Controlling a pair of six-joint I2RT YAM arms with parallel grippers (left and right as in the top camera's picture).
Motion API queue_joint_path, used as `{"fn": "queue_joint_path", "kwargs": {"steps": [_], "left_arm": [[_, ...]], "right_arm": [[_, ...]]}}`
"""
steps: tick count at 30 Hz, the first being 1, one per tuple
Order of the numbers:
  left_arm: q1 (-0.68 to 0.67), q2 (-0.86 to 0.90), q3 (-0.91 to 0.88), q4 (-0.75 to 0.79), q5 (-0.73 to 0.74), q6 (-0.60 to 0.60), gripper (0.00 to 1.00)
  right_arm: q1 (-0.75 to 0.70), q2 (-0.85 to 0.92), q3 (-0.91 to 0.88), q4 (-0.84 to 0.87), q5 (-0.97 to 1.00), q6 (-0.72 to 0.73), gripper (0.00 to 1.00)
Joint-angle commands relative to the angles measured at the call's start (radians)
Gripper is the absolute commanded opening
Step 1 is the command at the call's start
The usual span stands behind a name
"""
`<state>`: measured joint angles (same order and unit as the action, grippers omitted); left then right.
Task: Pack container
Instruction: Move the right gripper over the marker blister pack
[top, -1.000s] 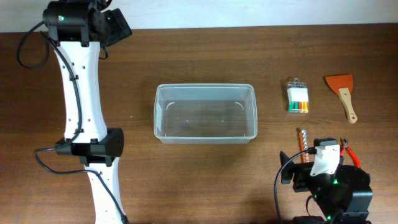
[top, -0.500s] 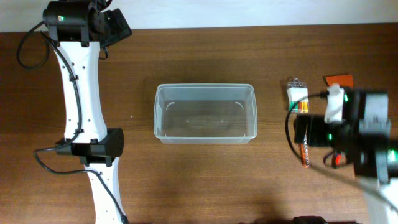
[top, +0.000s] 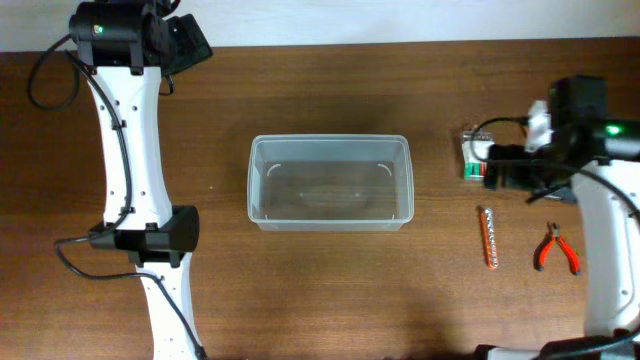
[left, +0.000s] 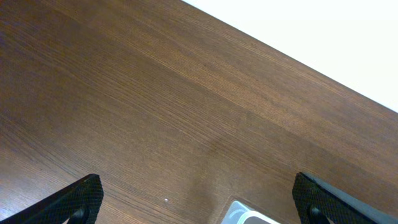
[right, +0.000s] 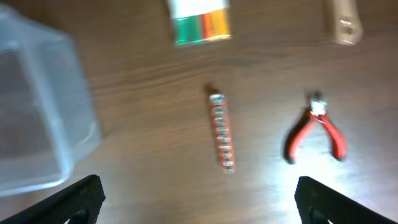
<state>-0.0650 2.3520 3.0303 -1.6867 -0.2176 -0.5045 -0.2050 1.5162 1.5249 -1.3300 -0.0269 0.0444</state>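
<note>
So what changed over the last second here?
The right arm swung from the near edge to beside the marker pack, uncovering the pliers; its right pincer is open, empty. The container, bit strip and left arm stayed put.

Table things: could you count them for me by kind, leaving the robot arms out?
Clear plastic container: 1
Pack of coloured markers: 1
Orange strip of small metal bits: 1
Red-handled pliers: 1
Wooden-handled tool, only its handle in view: 1
Total: 5
</note>
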Motion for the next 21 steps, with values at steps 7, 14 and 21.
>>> {"fn": "queue_joint_path", "kwargs": {"steps": [7, 14, 21], "left_arm": [[0.002, -0.024, 0.011, -0.001, -0.008, 0.009, 0.99], [0.002, -0.024, 0.011, -0.001, -0.008, 0.009, 0.99], [0.002, -0.024, 0.011, 0.0, -0.008, 0.009, 0.99]], "right_arm": [[-0.144, 0.027, 0.031, 0.038, -0.073, -0.135, 0.99], [-0.128, 0.08, 0.031, 0.172, -0.052, -0.254, 0.99], [-0.128, 0.112, 0.031, 0.291, -0.09, -0.257, 0.99]]}}
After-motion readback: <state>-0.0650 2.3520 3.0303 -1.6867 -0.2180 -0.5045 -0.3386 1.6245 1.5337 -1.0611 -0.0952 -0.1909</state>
